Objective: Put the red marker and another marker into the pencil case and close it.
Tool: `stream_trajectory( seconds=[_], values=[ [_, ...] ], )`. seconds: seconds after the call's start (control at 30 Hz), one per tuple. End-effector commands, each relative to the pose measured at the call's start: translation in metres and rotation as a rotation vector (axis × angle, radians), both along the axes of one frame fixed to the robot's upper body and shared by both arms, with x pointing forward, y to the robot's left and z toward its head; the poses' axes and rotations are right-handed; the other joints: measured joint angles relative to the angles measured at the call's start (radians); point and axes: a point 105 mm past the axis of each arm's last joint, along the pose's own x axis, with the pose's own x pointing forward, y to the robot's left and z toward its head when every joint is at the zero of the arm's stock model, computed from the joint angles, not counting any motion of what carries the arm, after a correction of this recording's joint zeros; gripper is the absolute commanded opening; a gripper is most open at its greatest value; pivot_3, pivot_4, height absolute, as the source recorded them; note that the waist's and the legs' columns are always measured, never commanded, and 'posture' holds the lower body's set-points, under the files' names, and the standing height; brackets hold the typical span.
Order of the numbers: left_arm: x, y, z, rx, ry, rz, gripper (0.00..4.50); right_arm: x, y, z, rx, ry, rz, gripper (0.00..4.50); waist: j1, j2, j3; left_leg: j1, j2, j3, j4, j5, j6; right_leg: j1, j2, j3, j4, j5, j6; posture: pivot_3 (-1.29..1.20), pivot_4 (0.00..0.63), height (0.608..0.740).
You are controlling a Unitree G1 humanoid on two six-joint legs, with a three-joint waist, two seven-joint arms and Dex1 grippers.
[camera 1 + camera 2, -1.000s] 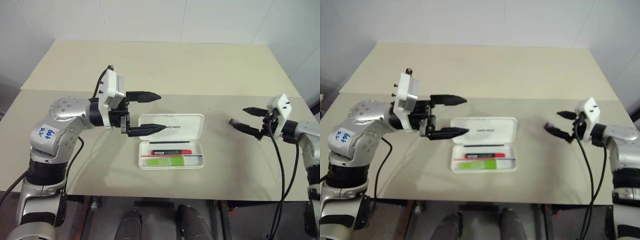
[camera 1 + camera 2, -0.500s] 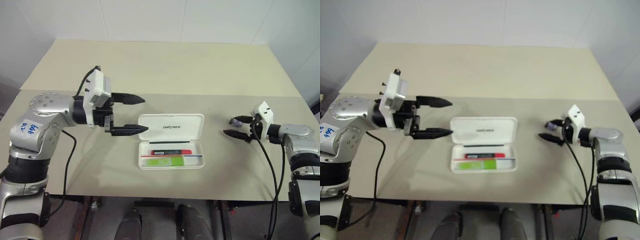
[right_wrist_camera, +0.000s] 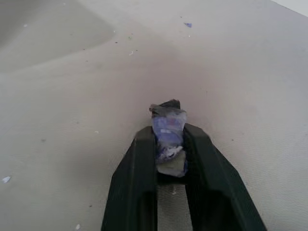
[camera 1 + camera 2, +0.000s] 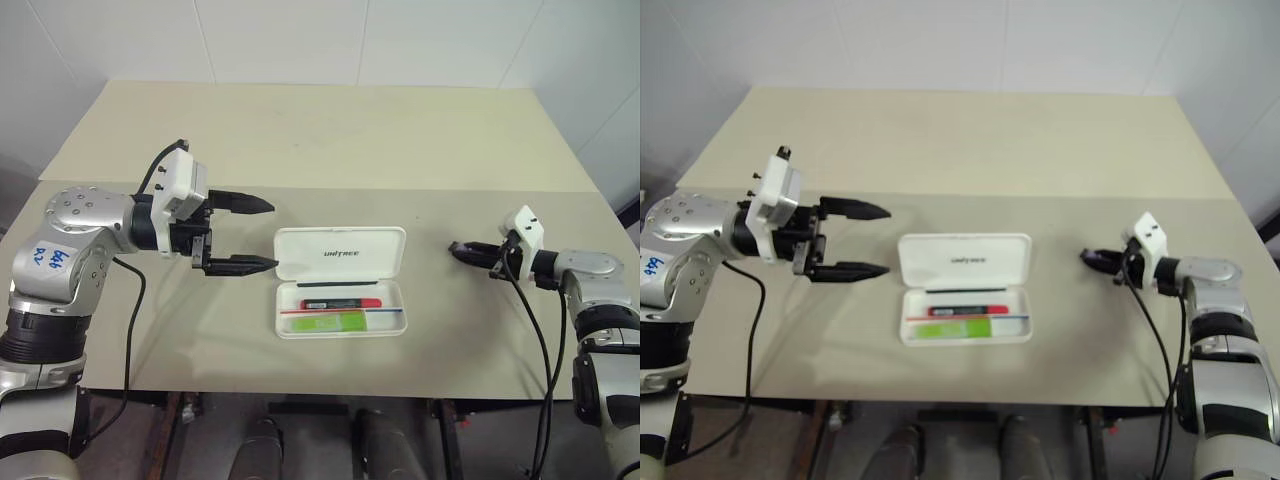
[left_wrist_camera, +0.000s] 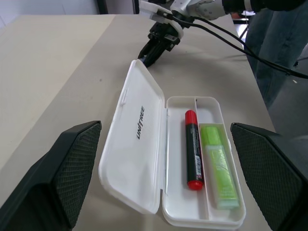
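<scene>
The big tan bench (image 4: 330, 130) held everything. In the middle of it lay the pencil case (image 4: 341, 280), white and still open, with its lid folded flat back toward the far side. Both markers were already inside the tray. The red marker (image 5: 193, 149) lay in the slot next to the hinge, and the light-green marker (image 5: 217, 165) lay right beside it, in the slot nearer the robot. So the putting-in part looked nearly done, and the jobs left seemed to be putting in the scrap from the right hand and shutting the lid. The left hand (image 4: 243, 234) hung just to the left of the case, not touching it, with its two black fingers spread wide and nothing between them. It looked like the one best placed to flip the lid over. The right hand (image 4: 467, 250) sat low over the bench, well to the right of the case, with its fingers squeezed together on a small bluish scrap (image 3: 168, 134).
</scene>
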Motion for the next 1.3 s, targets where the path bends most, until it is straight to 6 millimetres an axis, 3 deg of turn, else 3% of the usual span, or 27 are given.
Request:
stream_trajectory(
  seconds=[0.03,0.17,0.43,0.57,0.63,0.8,0.97,1.3],
  values=[
    [0.001,0.01,0.005,-0.005,-0.049,0.013,4.5,-0.001,0.0,0.017,-0.005,-0.078,0.029,0.39,-0.004,0.0,0.0,0.0,0.0,0.0,0.0,0.0,0.0,0.0,0.0,0.0,0.0,0.0,0.0,0.0,0.15,0.74],
    [0.004,0.022,-0.012,0.002,-0.04,0.052,4.5,-0.016,0.015,0.037,0.001,-0.165,0.146,0.39,-0.007,0.001,0.0,0.0,0.0,0.0,-0.002,0.0,0.0,0.0,0.0,0.0,0.0,0.0,0.0,0.0,0.15,0.74],
    [-0.002,0.021,-0.023,-0.014,-0.02,0.053,4.5,-0.075,0.061,0.054,0.039,-0.165,0.33,0.39,0.0,0.001,0.0,-0.001,0.0,0.0,-0.002,0.0,0.0,-0.002,0.0,0.0,0.002,-0.001,0.001,0.0,0.15,0.74],
    [-0.009,0.02,-0.036,-0.013,0.001,0.05,4.5,-0.113,0.11,0.051,0.053,-0.124,0.508,0.39,0.002,0.001,0.0,0.001,0.0,0.0,0.0,0.0,0.0,-0.002,0.0,0.0,0.005,-0.002,-0.001,0.0,0.15,0.74],
    [-0.012,0.018,-0.041,-0.009,0.01,0.049,4.5,-0.122,0.121,0.048,0.041,-0.107,0.553,0.39,0.002,0.001,0.0,0.001,0.001,0.0,0.0,0.0,0.0,-0.002,0.0,0.0,0.005,-0.002,-0.001,0.0,0.15,0.74],
    [-0.017,0.016,-0.054,0.003,0.022,0.049,4.5,-0.124,0.135,0.036,0.019,-0.078,0.61,0.39,0.015,0.0,0.0,0.0,0.001,0.0,0.003,0.0,0.0,-0.001,0.0,0.0,0.005,-0.002,-0.002,0.0,0.15,0.74],
    [-0.019,0.014,-0.067,0.018,0.022,0.056,4.5,-0.112,0.146,0.024,-0.028,-0.083,0.664,0.39,0.017,0.0,0.0,0.0,0.001,0.0,0.003,0.0,0.0,-0.001,0.0,0.0,0.005,-0.003,-0.003,0.0,0.15,0.74],
    [-0.02,0.006,-0.069,0.006,0.0,0.058,4.5,-0.094,0.145,0.013,-0.066,-0.063,0.708,0.39,0.019,0.0,0.0,0.0,0.001,0.0,0.001,0.0,0.001,-0.001,0.0,0.0,0.004,-0.002,-0.002,0.0,0.15,0.74]
  ],
)
